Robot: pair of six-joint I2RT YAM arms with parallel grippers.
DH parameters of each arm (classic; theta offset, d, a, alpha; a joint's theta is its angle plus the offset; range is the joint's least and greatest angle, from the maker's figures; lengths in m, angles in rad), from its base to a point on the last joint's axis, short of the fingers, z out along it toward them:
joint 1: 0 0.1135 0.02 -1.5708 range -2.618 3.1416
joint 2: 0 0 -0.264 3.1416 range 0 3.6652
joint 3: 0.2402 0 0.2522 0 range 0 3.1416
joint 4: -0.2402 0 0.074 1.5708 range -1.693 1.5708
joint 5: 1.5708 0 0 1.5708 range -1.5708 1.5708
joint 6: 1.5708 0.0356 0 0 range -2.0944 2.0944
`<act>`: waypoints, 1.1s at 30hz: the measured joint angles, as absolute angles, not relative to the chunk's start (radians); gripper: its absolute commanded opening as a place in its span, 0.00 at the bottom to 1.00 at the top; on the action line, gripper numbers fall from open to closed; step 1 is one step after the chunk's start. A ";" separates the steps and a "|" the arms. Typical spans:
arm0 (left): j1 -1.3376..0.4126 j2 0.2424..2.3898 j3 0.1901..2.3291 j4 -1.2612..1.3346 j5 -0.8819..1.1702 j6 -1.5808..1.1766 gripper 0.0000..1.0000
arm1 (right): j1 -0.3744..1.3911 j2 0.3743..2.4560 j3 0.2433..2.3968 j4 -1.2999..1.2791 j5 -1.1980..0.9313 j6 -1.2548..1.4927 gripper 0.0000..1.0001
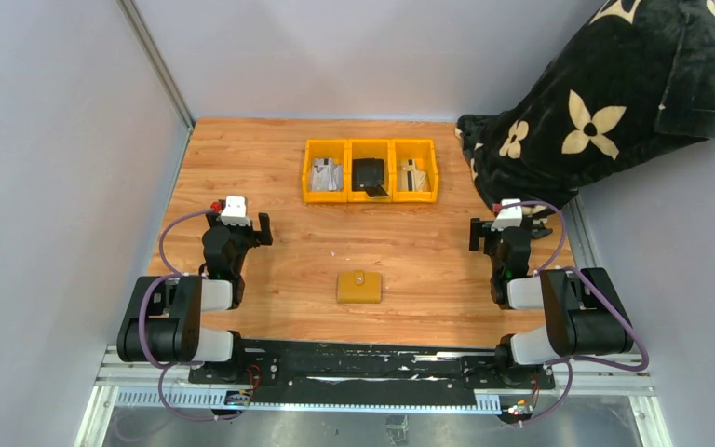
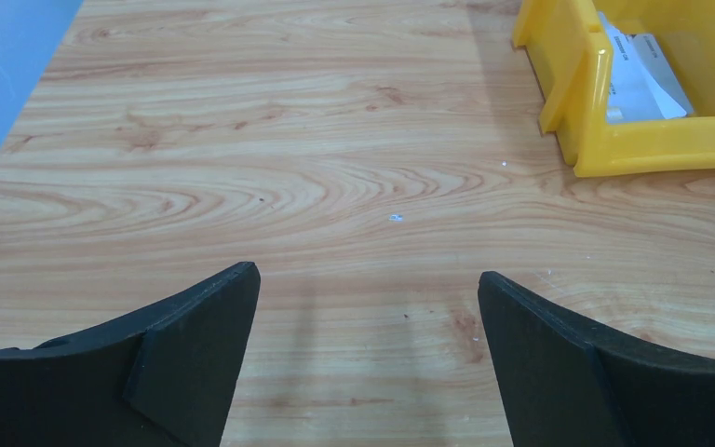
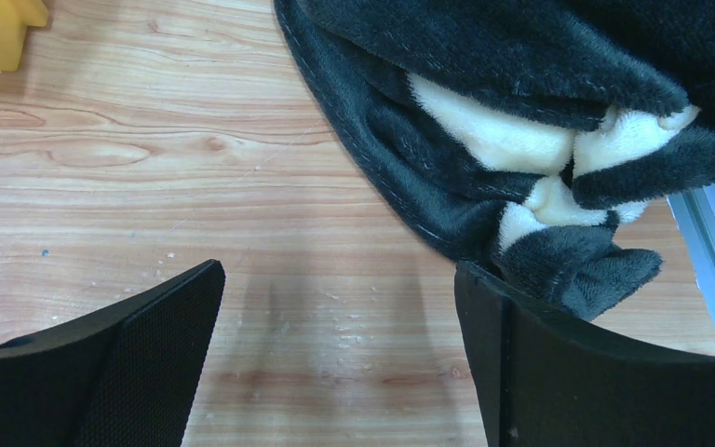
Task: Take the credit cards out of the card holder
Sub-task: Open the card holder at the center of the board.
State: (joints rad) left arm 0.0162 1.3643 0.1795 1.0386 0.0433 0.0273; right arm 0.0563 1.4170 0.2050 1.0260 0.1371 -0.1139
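The card holder (image 1: 359, 287) is a mustard-yellow wallet lying shut on the wooden table, snap button up, near the front edge between the two arms. The credit cards are hidden; none shows. My left gripper (image 1: 239, 221) hovers at the table's left, well behind and left of the wallet. In the left wrist view the left gripper (image 2: 368, 276) is open over bare wood. My right gripper (image 1: 505, 226) sits at the table's right, equally far from the wallet. The right wrist view shows the right gripper (image 3: 340, 270) open with nothing between its fingers.
Three joined yellow bins (image 1: 370, 143) stand at the back centre; the middle one holds a black pouch (image 1: 369, 174), the outer two hold white items. The left bin's corner (image 2: 652, 154) lies ahead-right of my left gripper. A black floral blanket (image 1: 596, 102) drapes the back right, brushing the right finger (image 3: 559, 372).
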 measured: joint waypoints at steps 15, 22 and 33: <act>0.019 1.310 0.188 0.979 0.055 0.026 1.00 | 0.069 1.328 0.248 0.873 0.161 -0.119 0.98; 0.039 1.064 0.469 0.484 0.109 0.128 1.00 | 0.143 1.115 0.538 0.386 0.168 -0.031 0.98; 0.060 0.959 0.765 -0.140 0.220 0.201 1.00 | 0.178 0.938 0.602 0.081 -0.157 0.417 1.00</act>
